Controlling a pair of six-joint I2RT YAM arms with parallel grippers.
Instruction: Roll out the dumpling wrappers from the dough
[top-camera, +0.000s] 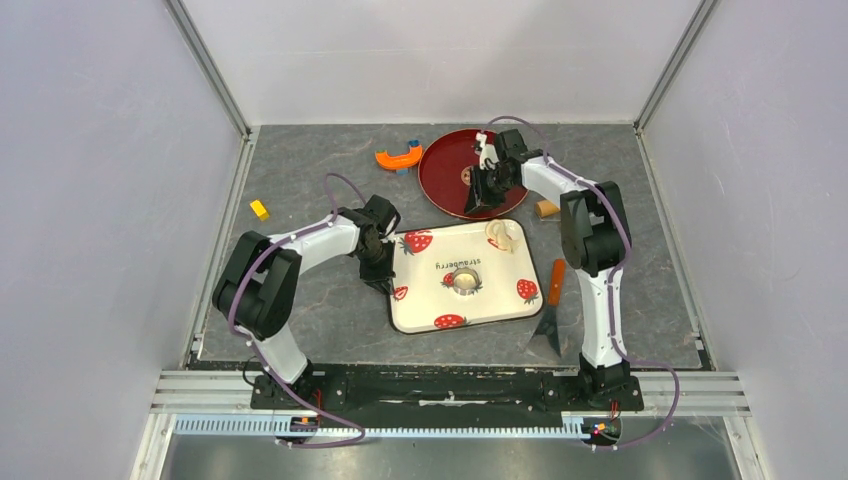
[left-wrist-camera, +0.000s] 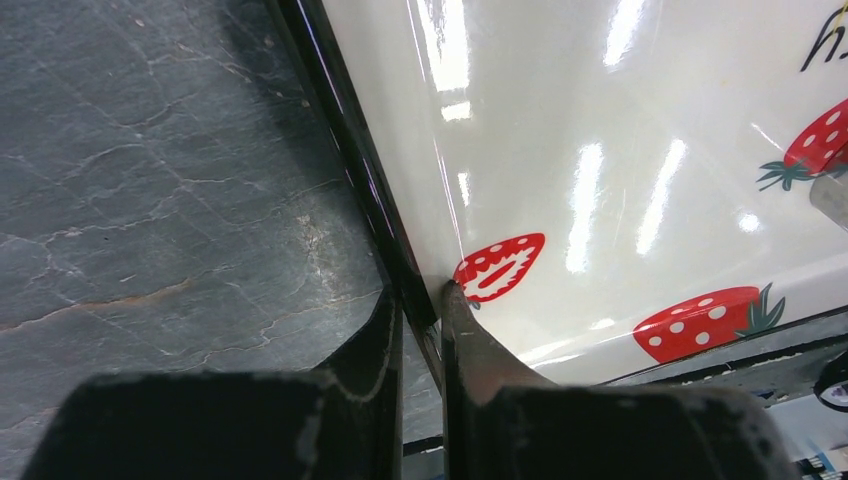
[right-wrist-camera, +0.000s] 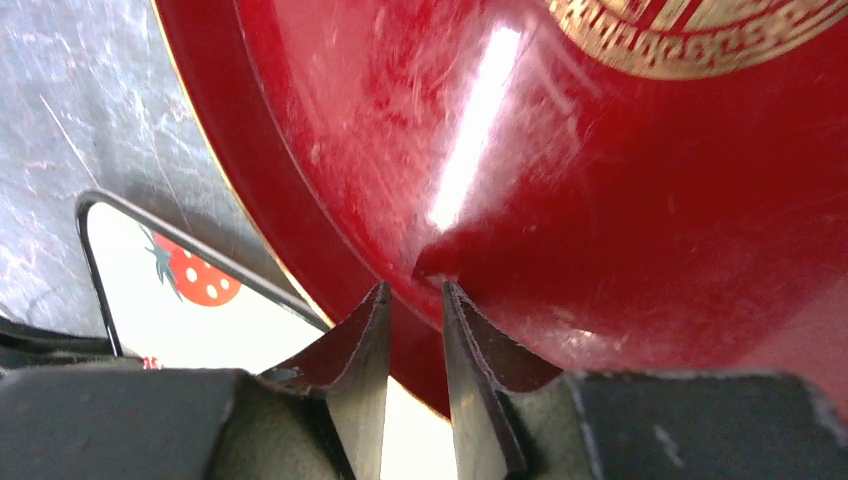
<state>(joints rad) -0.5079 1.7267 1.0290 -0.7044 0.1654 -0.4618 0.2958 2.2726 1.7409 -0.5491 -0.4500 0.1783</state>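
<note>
The white strawberry tray (top-camera: 500, 300) lies in the middle of the table. A round metal ring (top-camera: 464, 281) sits at its centre, and a pale piece of dough (top-camera: 497, 235) lies in its far right corner. My left gripper (top-camera: 378, 268) (left-wrist-camera: 420, 300) is shut on the tray's left rim (left-wrist-camera: 400, 260), one finger outside it and one inside. My right gripper (top-camera: 487, 195) (right-wrist-camera: 412, 290) is at the near edge of the red plate (top-camera: 455, 160) (right-wrist-camera: 620, 200). Its jaws are drawn in close on either side of the plate's rim.
A tan wooden roller (top-camera: 546, 208) lies right of the red plate. An orange curved piece (top-camera: 399, 157) sits at the back, and a yellow block (top-camera: 260, 209) at the left. An orange-handled scraper (top-camera: 552, 300) lies right of the tray. White walls enclose the table.
</note>
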